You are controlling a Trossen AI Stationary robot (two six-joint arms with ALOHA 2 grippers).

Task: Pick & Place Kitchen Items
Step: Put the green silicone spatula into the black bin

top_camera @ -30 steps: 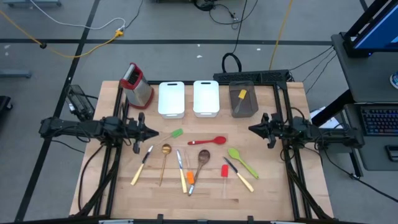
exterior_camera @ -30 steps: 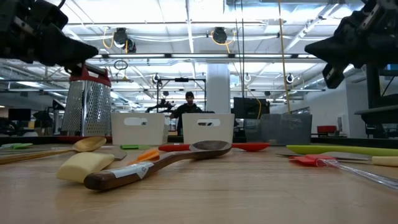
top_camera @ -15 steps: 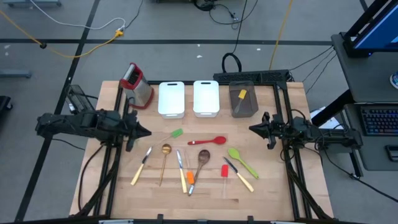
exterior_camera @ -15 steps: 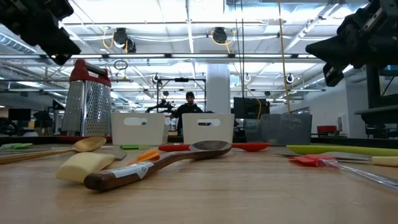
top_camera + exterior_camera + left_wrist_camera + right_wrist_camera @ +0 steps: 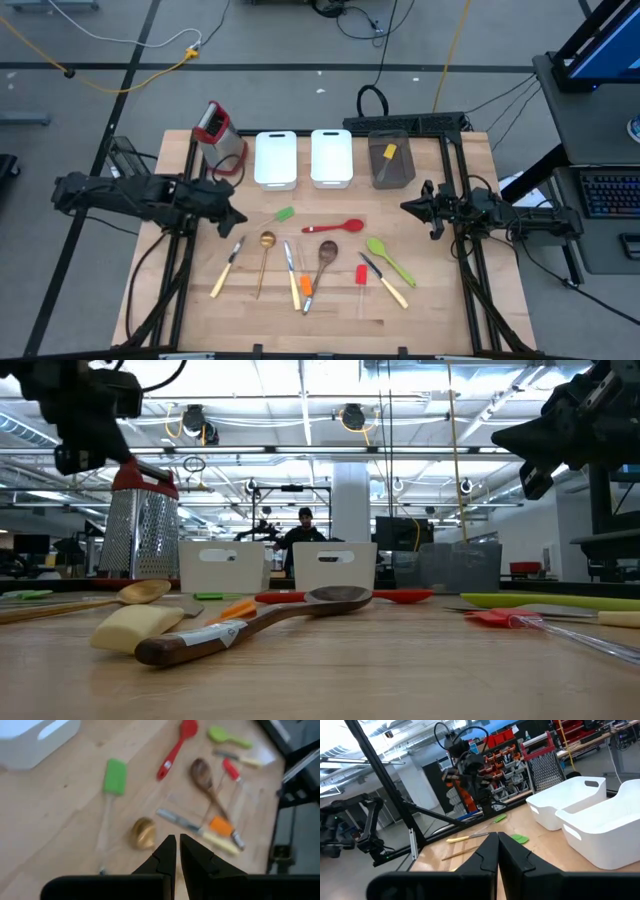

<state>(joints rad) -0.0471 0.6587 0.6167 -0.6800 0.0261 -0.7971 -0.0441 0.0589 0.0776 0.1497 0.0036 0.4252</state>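
Both grippers hang above the table, fingers pinched together, holding nothing: left gripper [image 5: 238,219] beside the green spatula [image 5: 284,214], right gripper [image 5: 405,207] near the green spoon [image 5: 389,258]

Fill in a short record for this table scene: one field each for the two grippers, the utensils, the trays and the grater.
left gripper: shut, holding nothing, above the table's left side near the green spatula
right gripper: shut, holding nothing, above the table's right side
utensils: spread loose on the wooden table, among them a red spoon, gold spoon and wooden spoon
trays: two white trays side by side at the back, then a grey tray holding a yellow spatula
grater: back left corner
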